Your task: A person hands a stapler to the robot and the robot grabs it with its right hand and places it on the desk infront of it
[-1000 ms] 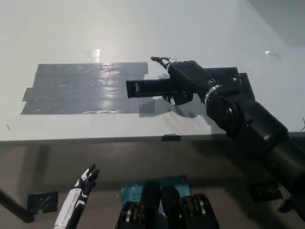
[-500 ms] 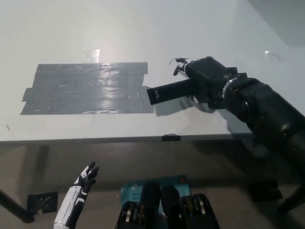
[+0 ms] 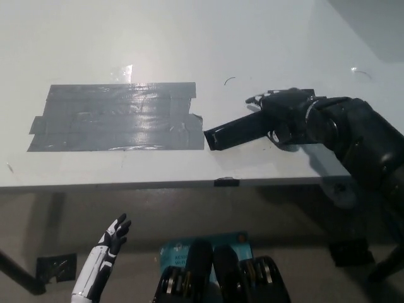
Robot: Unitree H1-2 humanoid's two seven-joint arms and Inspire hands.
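Right, L to R, w/ the grey tape patch (image 3: 117,117) on the desk (image 3: 265,44) as landmark. Left hand (image 3: 107,249) hangs below the desk edge, under the patch, fingers apart, holding nothing. Stapler (image 3: 235,131) sits just right of the patch's lower right corner, low over the desk; can't tell if it touches. Right hand (image 3: 284,117), further right, is clamped round its right end.
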